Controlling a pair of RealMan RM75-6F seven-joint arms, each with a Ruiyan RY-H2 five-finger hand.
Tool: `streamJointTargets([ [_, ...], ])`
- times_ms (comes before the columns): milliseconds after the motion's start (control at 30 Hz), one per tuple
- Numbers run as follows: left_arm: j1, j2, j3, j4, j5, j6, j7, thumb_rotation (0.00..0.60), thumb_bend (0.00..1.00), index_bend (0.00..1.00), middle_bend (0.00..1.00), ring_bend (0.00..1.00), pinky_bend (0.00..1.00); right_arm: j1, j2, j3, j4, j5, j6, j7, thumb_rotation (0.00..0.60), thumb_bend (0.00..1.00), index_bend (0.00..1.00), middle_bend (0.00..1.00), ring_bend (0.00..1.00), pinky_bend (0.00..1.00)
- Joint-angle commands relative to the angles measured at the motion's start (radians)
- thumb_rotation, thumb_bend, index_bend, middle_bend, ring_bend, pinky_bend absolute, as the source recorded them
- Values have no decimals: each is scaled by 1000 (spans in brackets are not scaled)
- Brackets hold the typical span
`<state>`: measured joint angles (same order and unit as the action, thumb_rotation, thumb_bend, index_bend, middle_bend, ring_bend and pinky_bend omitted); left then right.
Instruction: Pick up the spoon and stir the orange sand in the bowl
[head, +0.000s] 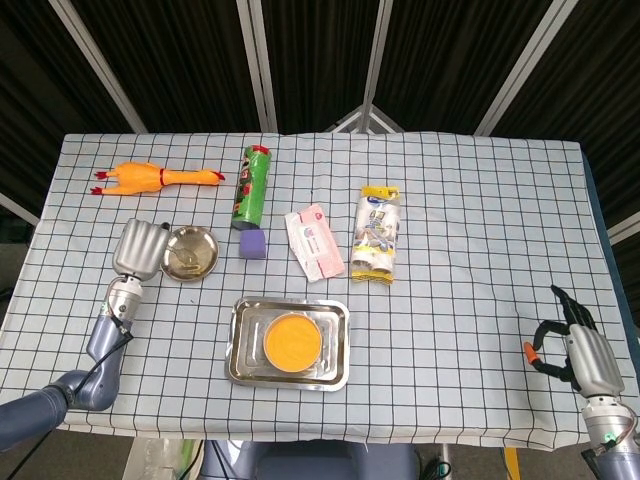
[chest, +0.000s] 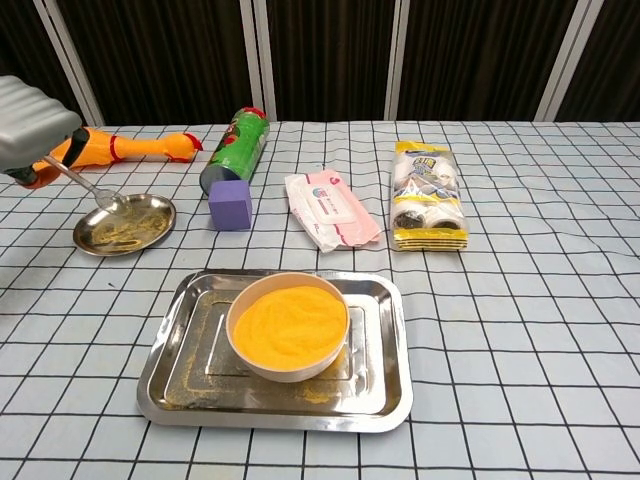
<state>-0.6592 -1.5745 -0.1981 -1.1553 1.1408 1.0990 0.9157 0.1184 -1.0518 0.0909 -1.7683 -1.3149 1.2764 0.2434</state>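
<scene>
My left hand (head: 140, 248) (chest: 30, 125) grips the clear plastic spoon (chest: 85, 185) by its handle, at the left side of the table. The spoon's bowl hangs just over the far-left rim of a small round metal plate (chest: 125, 223) (head: 190, 253). The white bowl of orange sand (chest: 288, 325) (head: 292, 341) sits inside a steel tray (chest: 385, 380) (head: 338, 372), well to the right of that hand. Near the front right corner of the table my right hand (head: 575, 352) holds nothing, its fingers apart.
A purple block (chest: 230, 205), a green can lying down (chest: 234, 150), a rubber chicken (chest: 130, 147), a pink wipes pack (chest: 330, 208) and a yellow snack pack (chest: 427, 195) lie behind the tray. Grains of sand dust the small plate and tray floor.
</scene>
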Motion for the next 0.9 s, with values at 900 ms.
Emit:
streamJointTargets([
  [900, -3, -112, 10, 207, -35, -51, -167, 600, 415, 446, 1000, 972, 1000, -3, 10, -1, -19, 11, -10, -2, 600, 427, 0, 0, 0, 0],
])
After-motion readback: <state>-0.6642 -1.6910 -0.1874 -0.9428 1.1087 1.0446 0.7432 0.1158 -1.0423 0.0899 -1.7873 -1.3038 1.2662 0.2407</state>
